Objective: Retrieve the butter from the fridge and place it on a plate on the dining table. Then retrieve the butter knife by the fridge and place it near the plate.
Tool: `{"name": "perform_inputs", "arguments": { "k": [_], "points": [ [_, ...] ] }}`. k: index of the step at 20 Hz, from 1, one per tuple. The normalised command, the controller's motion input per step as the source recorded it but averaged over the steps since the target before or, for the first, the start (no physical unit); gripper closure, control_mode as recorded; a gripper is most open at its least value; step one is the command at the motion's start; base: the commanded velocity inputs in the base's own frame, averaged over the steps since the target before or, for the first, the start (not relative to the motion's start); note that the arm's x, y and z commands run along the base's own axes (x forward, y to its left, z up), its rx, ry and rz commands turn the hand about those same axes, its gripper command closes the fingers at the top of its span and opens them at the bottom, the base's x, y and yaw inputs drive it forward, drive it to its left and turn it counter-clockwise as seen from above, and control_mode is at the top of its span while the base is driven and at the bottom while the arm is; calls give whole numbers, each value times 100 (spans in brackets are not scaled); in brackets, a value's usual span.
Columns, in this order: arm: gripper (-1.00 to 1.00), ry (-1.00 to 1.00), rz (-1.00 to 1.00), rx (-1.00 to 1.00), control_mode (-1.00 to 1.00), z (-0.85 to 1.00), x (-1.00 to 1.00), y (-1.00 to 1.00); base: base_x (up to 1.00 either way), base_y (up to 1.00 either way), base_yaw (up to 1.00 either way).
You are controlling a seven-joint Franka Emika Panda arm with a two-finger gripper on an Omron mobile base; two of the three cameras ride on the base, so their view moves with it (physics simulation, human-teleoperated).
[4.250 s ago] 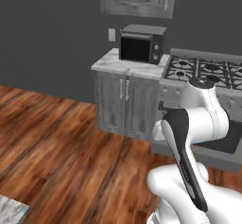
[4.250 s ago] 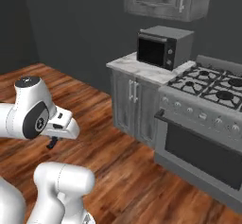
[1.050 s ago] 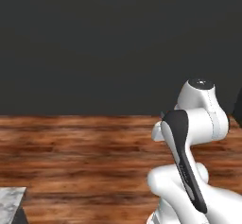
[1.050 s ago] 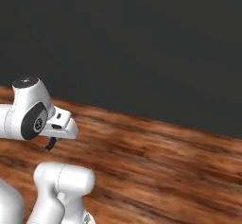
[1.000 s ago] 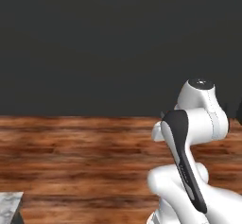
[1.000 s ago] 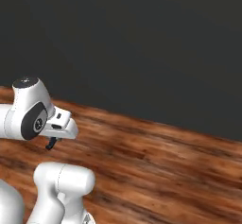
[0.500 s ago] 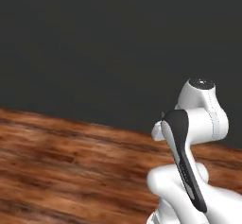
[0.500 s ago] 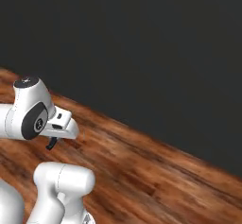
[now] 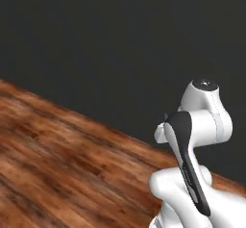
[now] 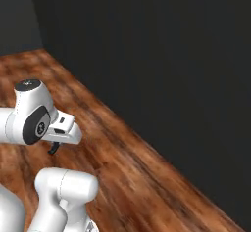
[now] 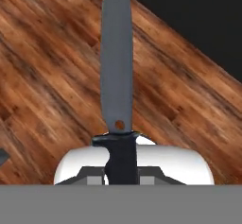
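Risk, judged: butter knife [image 11: 117, 76] carried blade-forward with nothing under it but wooden floor [image 11: 47, 67]; a jolt or sharp swing of the base could twist the slim handle in the grip and drop it. Dark wall [image 10: 162, 69] stands near on the right, so a wide arm swing could knock the blade against it.
Pincer [image 10: 55, 147]: closed down tight on the knife's near-black handle, seen low in the hand view; grey blade juts straight ahead over the floorboards. Dining surface and plate: whereabouts cannot be told.
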Motion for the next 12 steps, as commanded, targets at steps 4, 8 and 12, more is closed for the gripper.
{"name": "perform_inputs", "arguments": {
  "k": [4,8,12],
  "points": [
    [100,0,0,0,100,0,0,0,100,-26,57],
    [100,0,0,0,100,0,0,0,100,-21,55],
    [100,0,0,0,100,0,0,0,100,-19,55]
  ]
}}
